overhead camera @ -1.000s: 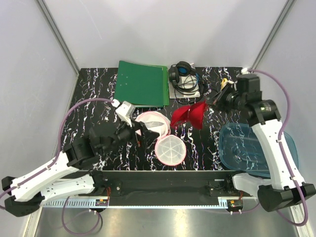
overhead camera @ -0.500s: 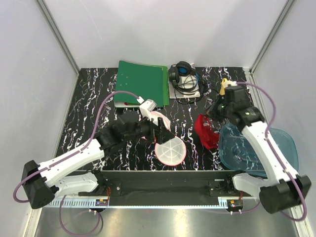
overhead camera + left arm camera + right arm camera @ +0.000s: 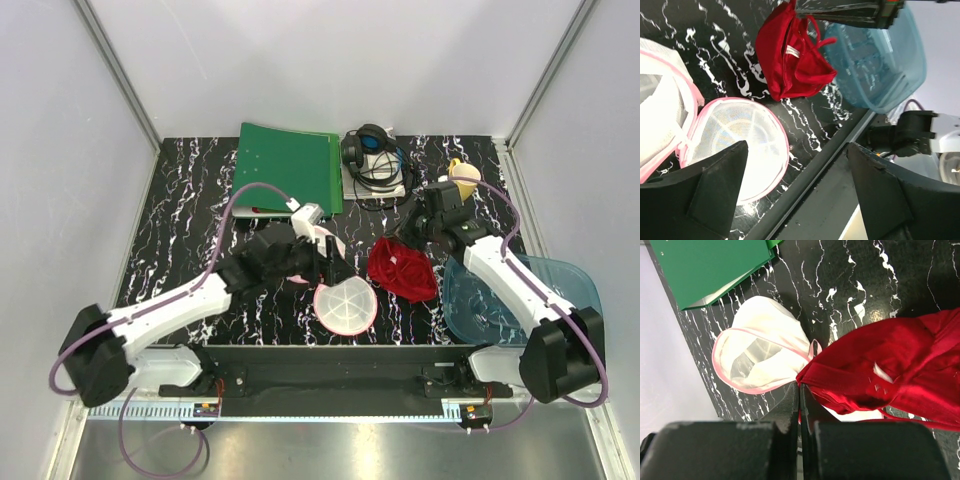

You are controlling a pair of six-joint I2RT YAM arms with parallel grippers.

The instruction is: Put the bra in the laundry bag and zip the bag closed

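The red bra [image 3: 402,270] hangs from my right gripper over the black table, right of the white mesh laundry bag [image 3: 345,305]. The bag lies open with two round pink-trimmed halves, and my left arm covers part of the far half. My right gripper [image 3: 393,245] is shut on the bra's left edge; in the right wrist view its fingertips [image 3: 800,386] pinch the red fabric [image 3: 890,365] beside the bag's open half [image 3: 765,357]. My left gripper [image 3: 333,266] is open and empty above the bag. The left wrist view shows the gripper [image 3: 796,145], the bag [image 3: 735,145] and the bra [image 3: 792,55].
A translucent blue tray [image 3: 560,280] stands at the right, under my right arm. A green folder [image 3: 288,168], black headphones [image 3: 372,155] and a yellow object [image 3: 462,170] lie at the back. The table's front rail [image 3: 340,352] runs just below the bag.
My right gripper carried the bra down and toward the front, then left; it now hangs beside the bag. My left arm reached right over the bag.
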